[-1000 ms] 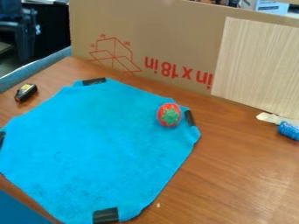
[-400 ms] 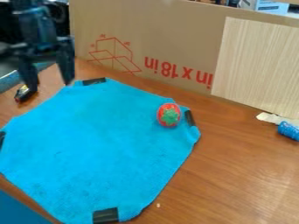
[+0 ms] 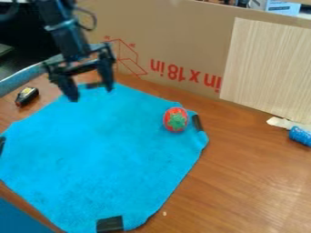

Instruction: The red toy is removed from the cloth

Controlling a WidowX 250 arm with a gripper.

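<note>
- Gripper (image 3: 91, 93) is wide open, with nothing in it; it hangs over the far left corner of the blue cloth (image 3: 103, 150).
- Red toy (image 3: 175, 120) sits on the cloth near its right corner, just beside a black strip (image 3: 198, 123); from the gripper, it lies right and a bit down in the view.
- It looks round in the view, with no long way to be seen; the next move likely needs to go right, then down.
- Red print (image 3: 185, 75) marks the cardboard (image 3: 170, 36) behind.
</note>
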